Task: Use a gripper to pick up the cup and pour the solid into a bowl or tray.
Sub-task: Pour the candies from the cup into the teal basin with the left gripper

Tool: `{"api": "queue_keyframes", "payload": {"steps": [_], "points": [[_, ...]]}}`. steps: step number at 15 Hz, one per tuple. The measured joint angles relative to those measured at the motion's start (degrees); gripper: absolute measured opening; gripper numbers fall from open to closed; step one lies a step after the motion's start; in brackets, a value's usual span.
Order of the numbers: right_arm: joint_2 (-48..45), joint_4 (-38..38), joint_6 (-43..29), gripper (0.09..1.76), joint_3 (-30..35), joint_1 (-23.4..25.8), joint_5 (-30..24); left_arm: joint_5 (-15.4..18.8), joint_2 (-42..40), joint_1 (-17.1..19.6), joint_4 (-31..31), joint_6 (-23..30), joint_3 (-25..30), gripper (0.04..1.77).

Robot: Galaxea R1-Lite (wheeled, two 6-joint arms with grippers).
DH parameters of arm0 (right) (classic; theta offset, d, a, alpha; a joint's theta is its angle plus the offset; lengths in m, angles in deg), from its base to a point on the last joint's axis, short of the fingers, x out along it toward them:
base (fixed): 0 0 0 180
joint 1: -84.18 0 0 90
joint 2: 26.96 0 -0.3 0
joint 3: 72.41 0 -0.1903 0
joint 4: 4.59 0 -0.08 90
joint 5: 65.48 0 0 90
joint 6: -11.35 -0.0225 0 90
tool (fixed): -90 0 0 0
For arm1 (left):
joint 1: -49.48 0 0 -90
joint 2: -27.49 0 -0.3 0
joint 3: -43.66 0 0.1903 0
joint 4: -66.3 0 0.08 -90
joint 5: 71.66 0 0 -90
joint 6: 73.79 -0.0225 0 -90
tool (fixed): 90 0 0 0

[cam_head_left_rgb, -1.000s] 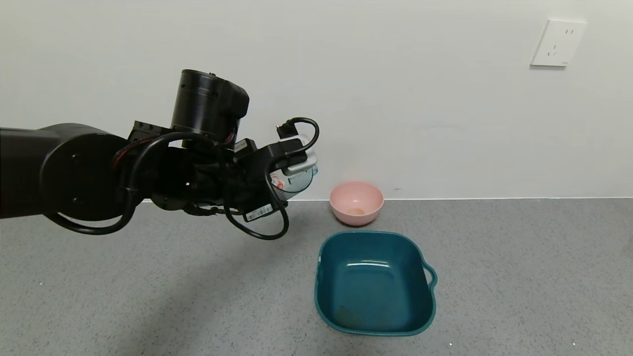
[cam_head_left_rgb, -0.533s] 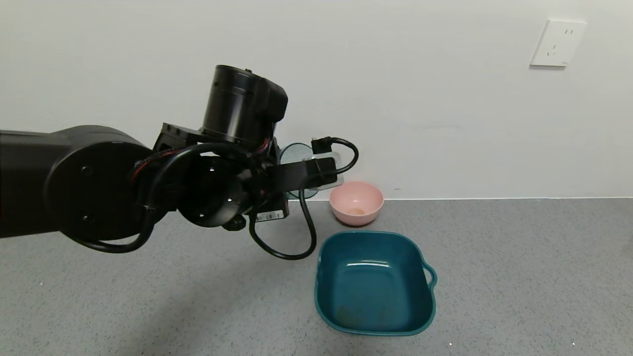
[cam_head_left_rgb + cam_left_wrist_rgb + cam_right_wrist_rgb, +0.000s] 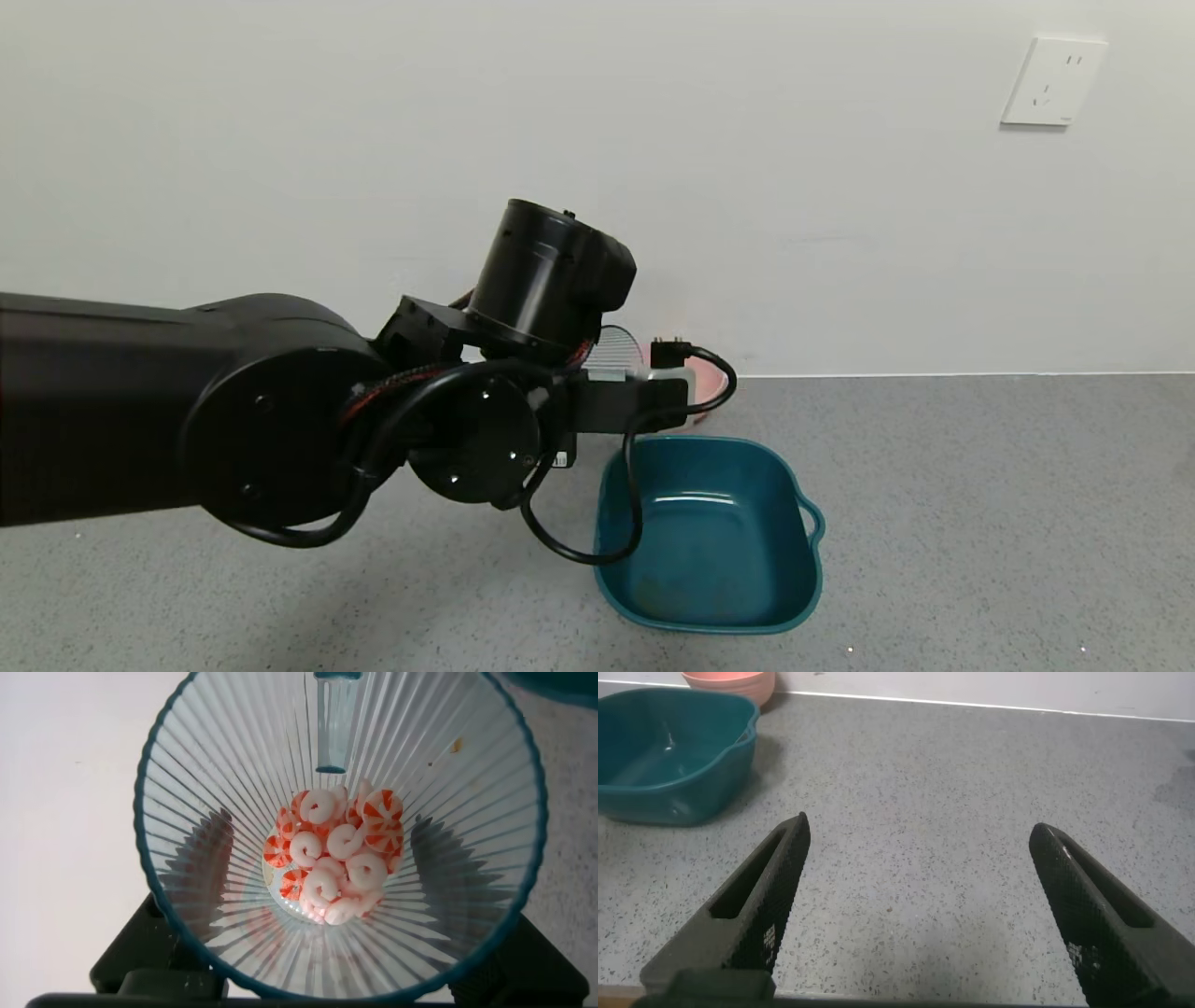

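Observation:
My left gripper (image 3: 627, 381) is shut on the ribbed pale blue-green cup (image 3: 617, 348) and holds it in the air over the far left rim of the dark teal basin (image 3: 719, 551). In the left wrist view the cup (image 3: 234, 775) fills the frame, with the dark fingers (image 3: 204, 863) showing through its walls on both sides. The white and orange-red discs (image 3: 336, 863) lie piled at its bottom. The basin looks empty. My right gripper (image 3: 920, 845) is open and empty over bare grey table, off to the right of the basin (image 3: 663, 756).
A small pink bowl (image 3: 713, 383) stands by the wall behind the basin, mostly hidden by my left wrist; it also shows in the right wrist view (image 3: 729, 683). A white wall socket (image 3: 1053, 82) is at the upper right. Grey speckled table (image 3: 980, 523) surrounds the basin.
My left arm has carried the cup to the right, from left of the pink bowl to above the basin's far left rim. It now hides most of the pink bowl.

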Motion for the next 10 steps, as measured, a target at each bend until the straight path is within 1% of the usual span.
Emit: {"api": "queue_keyframes", "payload": {"steps": [1, 4, 5, 8, 10], "points": [[0.0, 0.0, 0.0, 1.71, 0.0, 0.0, 0.0, -1.7, 0.1, -0.8, -0.1, -0.8, 0.7, 1.30], [0.0, 0.0, 0.0, 1.71, 0.0, 0.0, 0.0, -5.0, 0.9, -2.8, -0.3, -4.3, 1.1, 1.30], [0.0, 0.0, 0.0, 1.71, 0.0, 0.0, 0.0, -6.7, 1.2, -3.3, -0.5, -5.6, 1.3, 1.30], [0.0, 0.0, 0.0, 1.71, 0.0, 0.0, 0.0, -10.7, 2.5, -5.4, -0.5, -7.5, 1.3, 1.30], [0.0, 0.0, 0.0, 1.71, 0.0, 0.0, 0.0, -15.0, 3.4, -6.4, -0.5, -8.9, 1.3, 1.30]]}}
